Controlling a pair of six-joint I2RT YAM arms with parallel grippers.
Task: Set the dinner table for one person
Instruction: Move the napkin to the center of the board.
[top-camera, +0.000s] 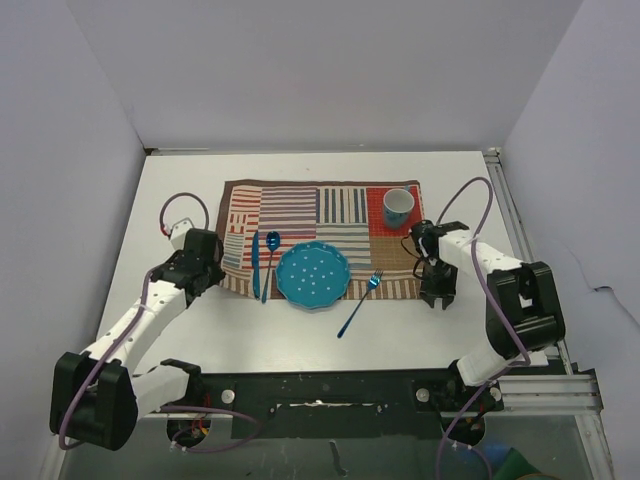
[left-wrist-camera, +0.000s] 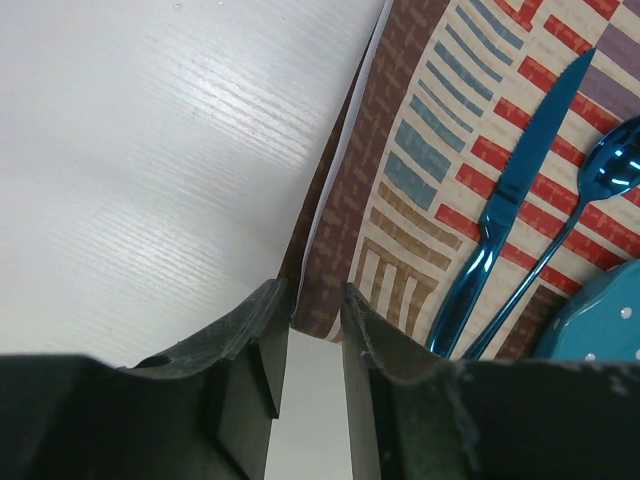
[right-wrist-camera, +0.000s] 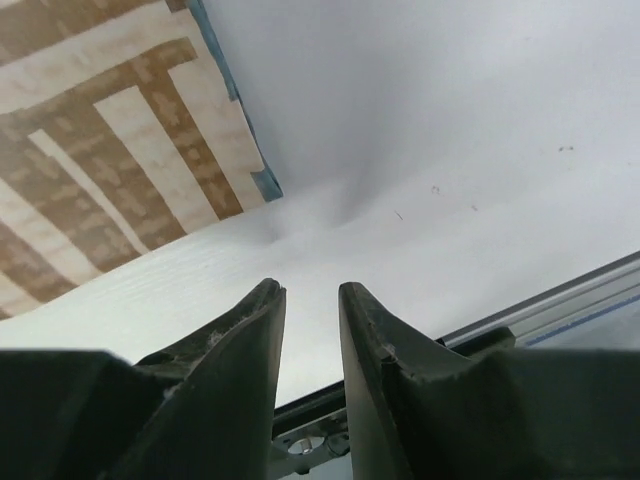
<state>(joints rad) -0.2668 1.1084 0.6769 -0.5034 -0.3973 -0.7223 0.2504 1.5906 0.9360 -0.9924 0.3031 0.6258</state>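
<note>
On the white dinner table lies a striped patchwork mat. On the mat are a teal dotted plate, a blue knife, a blue spoon and a blue-white cup. A blue fork lies right of the plate, half off the mat. My left gripper sits at the mat's near left corner, jaws narrowly apart, with the knife and spoon beyond. My right gripper hovers over bare table off the mat's near right corner, jaws narrowly apart and empty.
Aluminium rails run along the table's right edge and show in the right wrist view. White walls enclose the table on the left, far and right sides. The arm bases and a black bar line the near edge.
</note>
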